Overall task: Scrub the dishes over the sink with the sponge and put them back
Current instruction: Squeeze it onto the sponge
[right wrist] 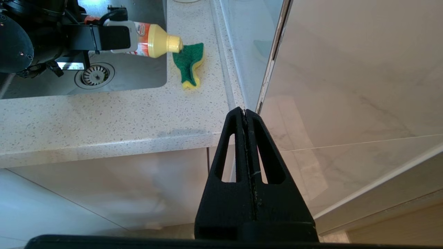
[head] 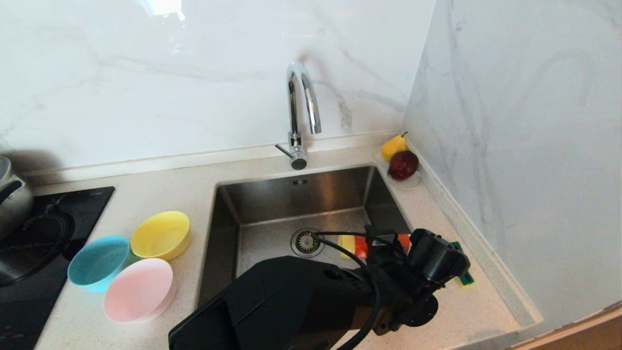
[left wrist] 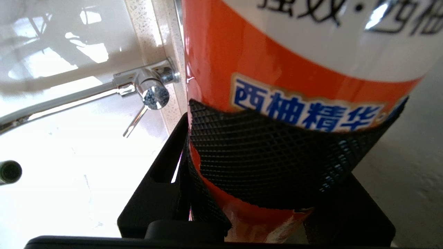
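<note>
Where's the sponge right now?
The sponge lies on the counter right of the sink, near its front corner, with the tilted detergent bottle's cap at its edge.

The left arm reaches across from the near side toward the right, its wrist bent, and the left gripper (right wrist: 114, 36) lies level with its fingers (left wrist: 277, 155) clamped. The right gripper (right wrist: 246, 116) hangs parked low at the near right, fingers pressed together.
</note>
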Motion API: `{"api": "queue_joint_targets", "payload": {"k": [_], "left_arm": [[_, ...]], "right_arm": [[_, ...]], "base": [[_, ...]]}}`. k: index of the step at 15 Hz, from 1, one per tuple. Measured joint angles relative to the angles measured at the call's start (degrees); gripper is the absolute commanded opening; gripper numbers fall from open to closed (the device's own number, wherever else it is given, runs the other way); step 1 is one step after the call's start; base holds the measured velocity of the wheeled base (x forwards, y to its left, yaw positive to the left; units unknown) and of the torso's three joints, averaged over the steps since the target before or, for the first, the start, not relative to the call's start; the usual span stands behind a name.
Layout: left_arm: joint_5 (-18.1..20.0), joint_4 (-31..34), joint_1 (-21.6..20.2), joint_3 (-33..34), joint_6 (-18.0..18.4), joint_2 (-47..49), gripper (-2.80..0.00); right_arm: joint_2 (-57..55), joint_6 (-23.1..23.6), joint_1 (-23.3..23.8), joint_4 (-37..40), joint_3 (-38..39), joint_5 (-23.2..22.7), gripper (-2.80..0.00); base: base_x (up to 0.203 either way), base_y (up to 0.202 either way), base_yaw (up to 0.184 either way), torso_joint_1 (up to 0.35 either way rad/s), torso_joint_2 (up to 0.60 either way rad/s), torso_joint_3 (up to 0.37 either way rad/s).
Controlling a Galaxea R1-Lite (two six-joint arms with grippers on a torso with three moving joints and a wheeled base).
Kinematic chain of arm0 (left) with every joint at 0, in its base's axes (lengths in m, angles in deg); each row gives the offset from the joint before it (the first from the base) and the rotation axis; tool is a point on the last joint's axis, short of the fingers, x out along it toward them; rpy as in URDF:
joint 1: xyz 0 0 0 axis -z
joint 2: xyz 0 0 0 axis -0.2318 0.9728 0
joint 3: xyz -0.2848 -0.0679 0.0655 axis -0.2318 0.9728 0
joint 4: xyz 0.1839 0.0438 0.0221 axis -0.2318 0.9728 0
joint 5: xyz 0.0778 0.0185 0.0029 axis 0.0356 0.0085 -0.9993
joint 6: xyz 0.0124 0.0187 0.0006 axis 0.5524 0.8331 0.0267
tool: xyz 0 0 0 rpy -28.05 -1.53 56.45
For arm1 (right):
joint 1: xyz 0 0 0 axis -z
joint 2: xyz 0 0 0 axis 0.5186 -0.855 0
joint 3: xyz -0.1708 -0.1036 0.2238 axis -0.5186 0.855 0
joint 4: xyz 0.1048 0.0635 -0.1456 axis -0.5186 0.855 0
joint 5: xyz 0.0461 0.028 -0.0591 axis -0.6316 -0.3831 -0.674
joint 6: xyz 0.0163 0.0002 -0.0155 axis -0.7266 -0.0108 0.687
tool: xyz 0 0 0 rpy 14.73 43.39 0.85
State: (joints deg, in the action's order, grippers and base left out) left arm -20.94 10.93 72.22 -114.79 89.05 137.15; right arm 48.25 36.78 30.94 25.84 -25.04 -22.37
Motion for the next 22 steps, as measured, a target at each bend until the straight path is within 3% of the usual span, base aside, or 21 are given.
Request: {"api": "queue_joint_targets", "payload": {"k": [12, 18, 22], "left_arm": [[0.2, 0.7, 0.1, 0.1, 1.4, 0.1, -2.80], [0.2, -0.5, 0.4, 0.2, -0.3, -0.4, -2.80], [0.4, -5.6, 0.5, 0.2, -3.4, -1.4, -2.80]], "right_arm": [[0.0, 0.0, 0.0, 0.0, 0.0, 0.0, -2.80], [0.0, 0.0, 0.0, 0.0, 0.0, 0.0, -2.80], [0.0, 0.0, 0.0, 0.0, 0.0, 0.0, -2.80]], "base": [[0.000, 0.000, 0.000, 0.000, 0.00, 0.000], [0.000, 0.000, 0.000, 0.000, 0.00, 0.000], [0.000, 0.000, 0.000, 0.000, 0.00, 0.000]]}}
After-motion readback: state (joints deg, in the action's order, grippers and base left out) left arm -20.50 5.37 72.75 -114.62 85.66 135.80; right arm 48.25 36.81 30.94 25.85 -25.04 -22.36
